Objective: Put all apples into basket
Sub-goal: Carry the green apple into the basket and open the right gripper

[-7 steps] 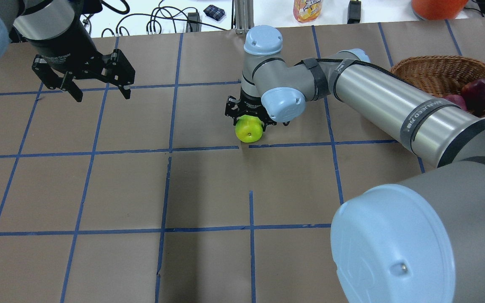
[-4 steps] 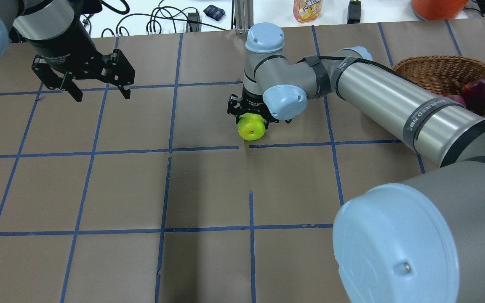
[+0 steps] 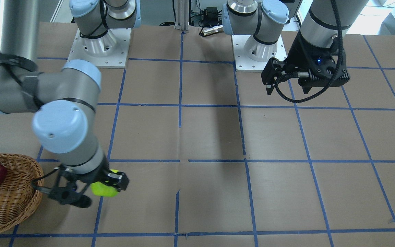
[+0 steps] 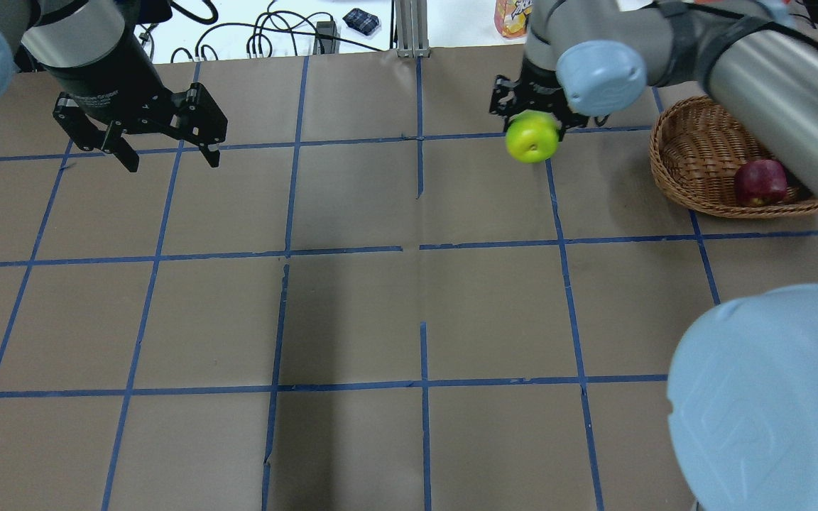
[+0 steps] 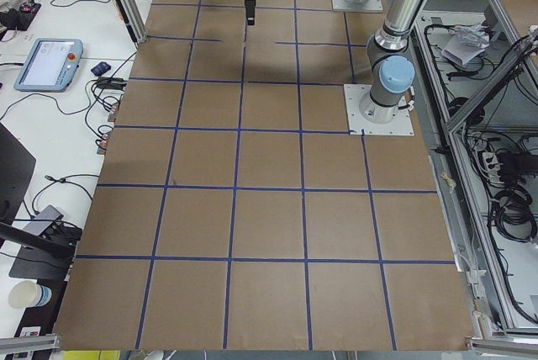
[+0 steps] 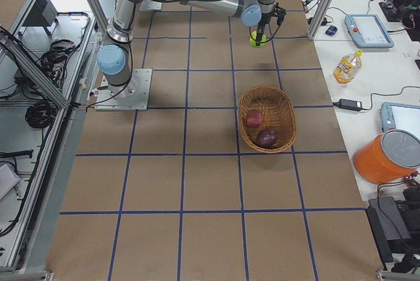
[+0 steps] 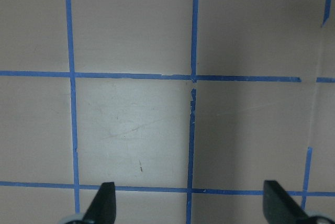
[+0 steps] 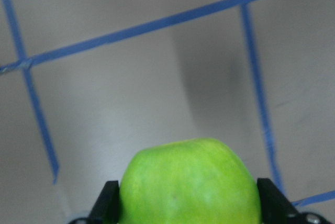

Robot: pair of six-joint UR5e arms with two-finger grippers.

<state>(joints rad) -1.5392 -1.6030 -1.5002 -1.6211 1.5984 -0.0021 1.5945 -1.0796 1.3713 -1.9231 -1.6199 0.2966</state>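
Note:
My right gripper [image 4: 533,126] is shut on the bright green apple [image 4: 532,140] and holds it above the table, just left of the wicker basket [image 4: 693,149]. The right wrist view shows the green apple [image 8: 191,182] between the fingertips. In the exterior right view the basket [image 6: 282,107] holds a red apple [image 6: 254,119] and a dark maroon apple [image 6: 266,138]. Overhead only one dark red apple [image 4: 760,182] shows; my arm hides the other. My left gripper [image 4: 171,163] is open and empty at the far left.
A juice bottle [image 6: 345,65], an orange bucket [image 6: 387,156], tablets and cables lie beyond the table's far edge. My right arm's elbow [image 4: 771,397] fills the overhead view's lower right. Blue tape lines grid the brown table.
My right gripper has lifted the green apple off the table's middle and carried it far and to the right, up close to the basket. The left arm has not moved.

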